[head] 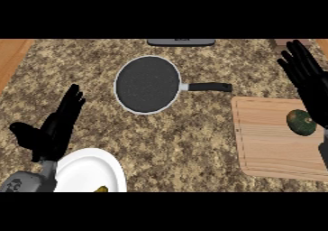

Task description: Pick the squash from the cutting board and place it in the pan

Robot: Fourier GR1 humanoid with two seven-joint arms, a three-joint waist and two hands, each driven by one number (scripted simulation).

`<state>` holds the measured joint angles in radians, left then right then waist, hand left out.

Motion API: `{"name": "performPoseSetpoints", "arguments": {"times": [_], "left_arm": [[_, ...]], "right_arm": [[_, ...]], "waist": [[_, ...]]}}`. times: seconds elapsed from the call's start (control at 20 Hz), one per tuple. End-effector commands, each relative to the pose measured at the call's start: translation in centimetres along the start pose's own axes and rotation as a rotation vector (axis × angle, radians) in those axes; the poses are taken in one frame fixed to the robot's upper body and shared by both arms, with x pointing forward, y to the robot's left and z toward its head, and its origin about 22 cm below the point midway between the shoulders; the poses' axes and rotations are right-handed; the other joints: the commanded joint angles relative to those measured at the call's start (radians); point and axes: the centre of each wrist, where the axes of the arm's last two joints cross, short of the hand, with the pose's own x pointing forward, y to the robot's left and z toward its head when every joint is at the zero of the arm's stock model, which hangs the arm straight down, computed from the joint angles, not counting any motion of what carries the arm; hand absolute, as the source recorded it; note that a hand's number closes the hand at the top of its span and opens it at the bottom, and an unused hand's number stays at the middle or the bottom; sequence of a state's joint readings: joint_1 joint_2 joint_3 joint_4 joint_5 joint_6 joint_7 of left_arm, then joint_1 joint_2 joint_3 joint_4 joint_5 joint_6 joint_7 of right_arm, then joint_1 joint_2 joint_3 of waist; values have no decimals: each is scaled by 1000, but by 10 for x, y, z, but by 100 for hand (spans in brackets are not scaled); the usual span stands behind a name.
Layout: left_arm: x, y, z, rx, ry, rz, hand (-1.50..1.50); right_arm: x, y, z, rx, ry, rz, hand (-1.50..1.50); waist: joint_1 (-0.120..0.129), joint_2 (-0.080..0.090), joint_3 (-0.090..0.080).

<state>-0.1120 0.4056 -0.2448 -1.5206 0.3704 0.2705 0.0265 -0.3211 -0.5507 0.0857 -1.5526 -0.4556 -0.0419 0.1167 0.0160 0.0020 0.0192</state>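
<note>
A white plate (pixel 93 168) lies just right of the left hand (pixel 50 135), 1 yellow scrap (pixel 102 189) on it; a grey slab (pixel 180 42) sits well beyond.

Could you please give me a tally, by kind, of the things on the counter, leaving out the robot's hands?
pan: 1
cutting board: 1
squash: 1
white plate: 1
yellow item on the plate, mostly cut off by the view's edge: 1
dark grey object at the counter's far edge: 1
brown block at the far right edge: 1
Total I can make out: 7
</note>
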Motion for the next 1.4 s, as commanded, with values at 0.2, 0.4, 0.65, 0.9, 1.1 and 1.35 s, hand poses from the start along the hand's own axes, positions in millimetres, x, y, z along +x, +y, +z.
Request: {"name": "performPoseSetpoints", "arguments": {"times": [0.2, 0.4, 0.65, 0.9, 1.1, 1.35], "left_arm": [[25, -3, -6, -129, -75, -221, 0], [30, -8, -10, -172, -60, -220, 0], [29, -14, -13, -191, -23, -227, 0], [36, -2, -23, -196, -2, -240, 0], [38, -14, -15, -193, -25, -225, 0], [27, -19, -18, -218, -11, -230, 0]], "right_arm": [[-33, -129, 15, -202, 279, 42, -150], [-35, -149, 50, -175, 434, 749, 150], [-113, -168, 86, -447, 353, 504, -150], [-103, -168, 59, -196, 503, 641, -150], [-66, -182, 37, -146, 616, 852, -150], [-35, -163, -4, 88, 848, 982, -150]], "waist": [[20, 19, -14], [9, 34, -14], [4, 11, -14], [0, 4, -18], [16, 3, -19], [33, 6, -22]]}}
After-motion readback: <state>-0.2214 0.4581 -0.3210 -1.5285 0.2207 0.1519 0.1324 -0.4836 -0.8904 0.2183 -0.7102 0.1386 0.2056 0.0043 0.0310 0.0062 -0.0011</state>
